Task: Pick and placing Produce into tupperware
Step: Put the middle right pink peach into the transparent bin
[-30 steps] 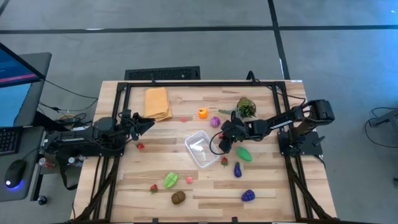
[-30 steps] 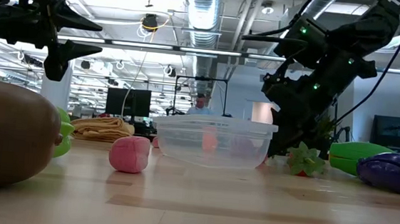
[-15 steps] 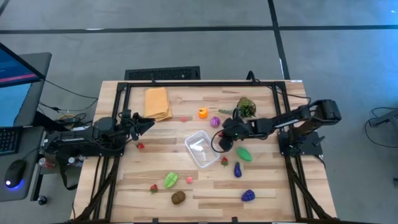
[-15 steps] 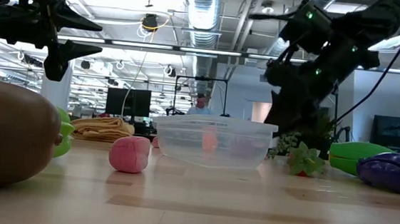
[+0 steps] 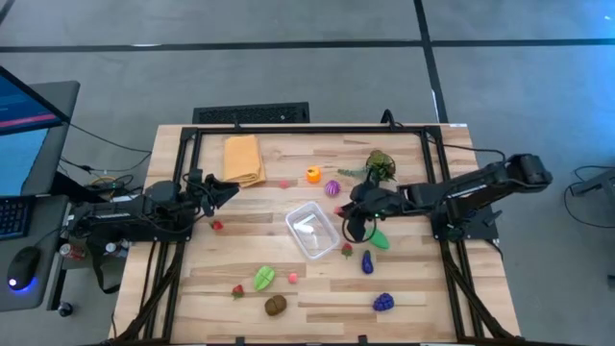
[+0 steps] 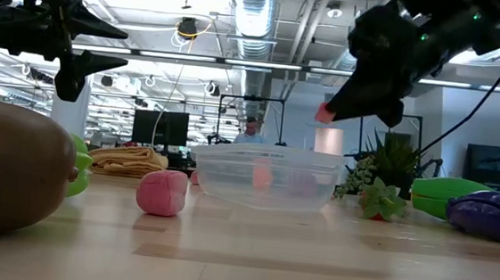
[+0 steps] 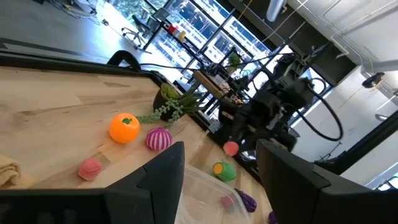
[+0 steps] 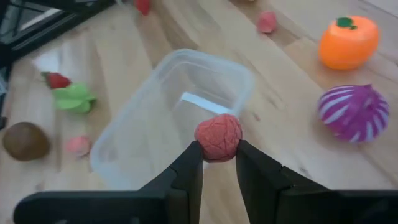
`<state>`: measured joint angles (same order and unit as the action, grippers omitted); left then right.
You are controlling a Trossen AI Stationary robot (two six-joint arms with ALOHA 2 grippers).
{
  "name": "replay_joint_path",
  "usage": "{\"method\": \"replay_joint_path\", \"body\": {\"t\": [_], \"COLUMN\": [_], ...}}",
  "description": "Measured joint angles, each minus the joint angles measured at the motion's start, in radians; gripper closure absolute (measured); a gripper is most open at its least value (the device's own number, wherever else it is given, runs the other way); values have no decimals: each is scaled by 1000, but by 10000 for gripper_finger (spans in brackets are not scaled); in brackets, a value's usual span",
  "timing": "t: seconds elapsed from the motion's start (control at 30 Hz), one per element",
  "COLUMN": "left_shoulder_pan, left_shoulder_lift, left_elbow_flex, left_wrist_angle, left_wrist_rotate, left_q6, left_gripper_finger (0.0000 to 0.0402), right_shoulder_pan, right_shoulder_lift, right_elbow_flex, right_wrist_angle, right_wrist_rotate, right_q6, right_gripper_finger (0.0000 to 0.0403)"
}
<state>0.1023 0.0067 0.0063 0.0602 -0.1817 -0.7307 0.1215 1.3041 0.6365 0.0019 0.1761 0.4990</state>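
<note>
Right gripper (image 8: 217, 163) clamps small pink-red textured ball (image 8: 218, 136), bumpy surface, raised above table beside clear rectangular plastic tupperware (image 5: 311, 231) with rounded corners; tupperware at table centre. Smooth orange tangerine toy (image 8: 348, 41) and purple-white striped round toy (image 8: 355, 111) lie just beyond it on pale wood plank table (image 5: 413, 288). Green leaf-shaped toy (image 5: 378, 236) and dark purple eggplant toy (image 5: 367, 261) near right gripper. Brown kiwi toy (image 5: 276, 305) at front edge. Folded orange-yellow cloth (image 5: 243, 159) at far left. Left gripper (image 5: 227, 191) idle at left edge, fingers partly apart, holding nothing.
</note>
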Motion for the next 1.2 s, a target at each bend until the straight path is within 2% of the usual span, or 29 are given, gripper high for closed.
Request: {"method": "replay_joint_path", "body": {"t": [0.37,0.8,0.87,1.2], "left_shoulder_pan": [0,0,0,0], "left_shoulder_lift": [0,0,0,0], "left_elbow_flex": [0,0,0,0], "left_wrist_angle": [1,1,1,1], "left_wrist_rotate": [-7,-6,-6,2], "left_q6": [0,-9,-8,-8], "left_gripper_finger": [211,211,211,211], "right_shoulder_pan": [63,60,60,54], "right_shoulder_lift": [13,67,95,275], "right_elbow_flex": [0,-1,11,117], "right_wrist_angle": [89,267,316,328], "right_wrist_rotate": [3,7,8,5], "right_q6": [43,42,42,23], "right_gripper_finger": [290,290,290,290]}}
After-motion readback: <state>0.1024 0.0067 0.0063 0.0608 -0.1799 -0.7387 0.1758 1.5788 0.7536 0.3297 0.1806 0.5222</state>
